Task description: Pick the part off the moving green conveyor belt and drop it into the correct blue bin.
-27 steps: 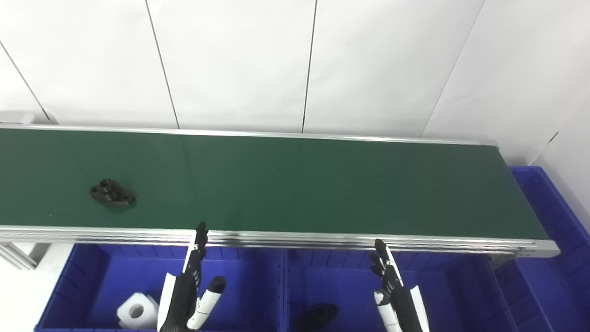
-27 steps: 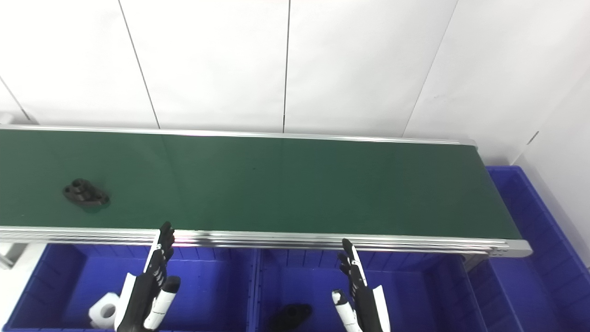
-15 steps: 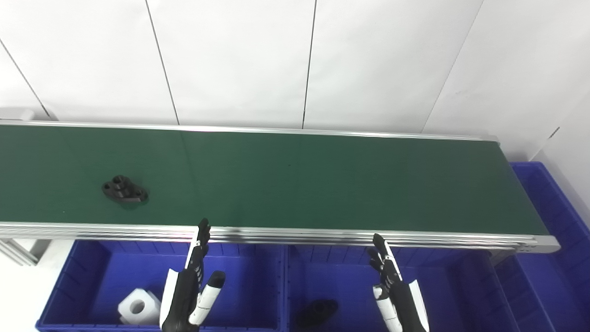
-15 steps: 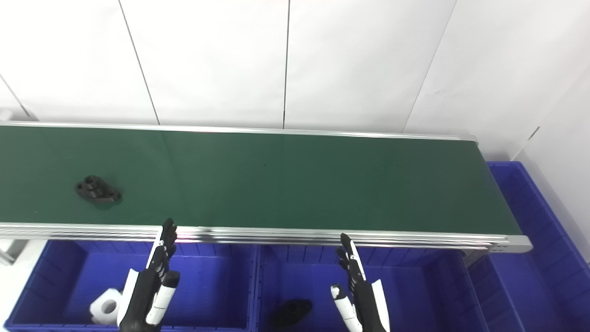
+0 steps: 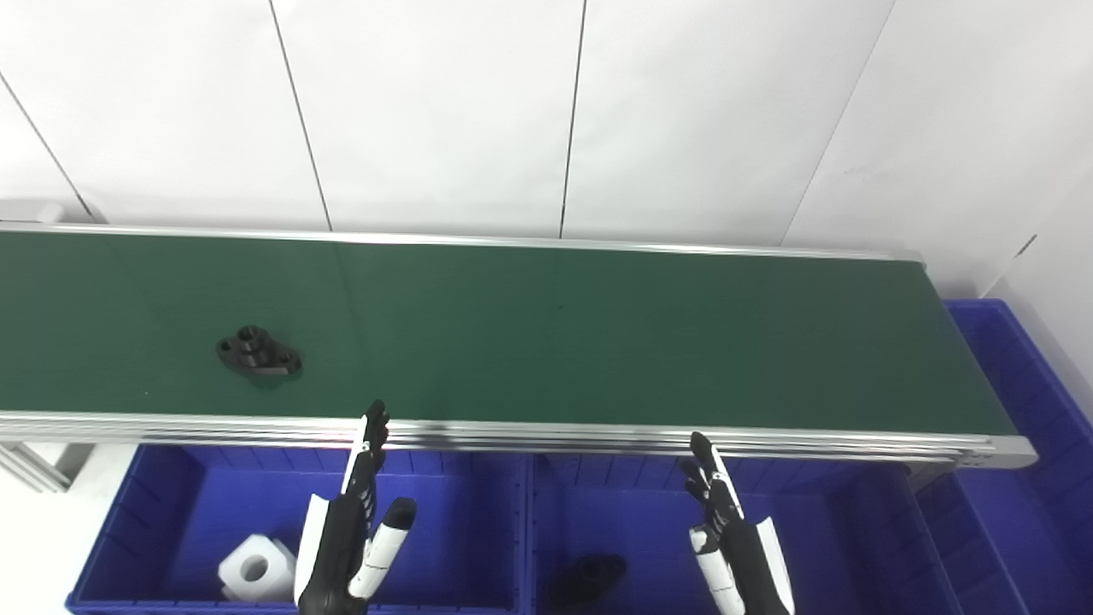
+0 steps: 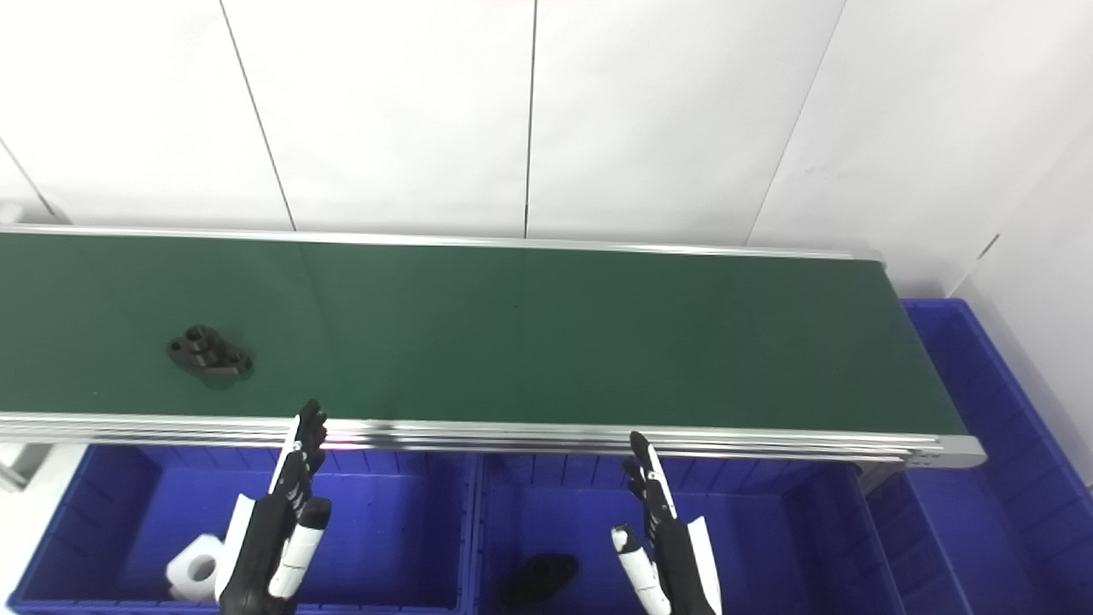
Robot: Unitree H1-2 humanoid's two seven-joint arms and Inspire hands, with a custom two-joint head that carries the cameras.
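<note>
A black flanged part [image 5: 259, 356] with holes lies on the green conveyor belt [image 5: 546, 333], toward its left end and near the front rail. My left hand [image 5: 354, 521] hovers over the left blue bin [image 5: 171, 512], fingers straight and apart, holding nothing; the part is up and to its left. My right hand [image 5: 736, 547] is open too, over the middle blue bin [image 5: 649, 512]. Both hands' fingertips reach up to the belt's front rail.
The left bin holds a white block with a hole [image 5: 254, 568]. The middle bin holds a black part [image 5: 589, 576]. A third blue bin [image 5: 1037, 444] stands past the belt's right end. White wall panels rise behind the belt.
The black part has travelled to the right along the belt, closer to my left hand. The camera tipped slightly at first. Both hands have stayed almost still.
</note>
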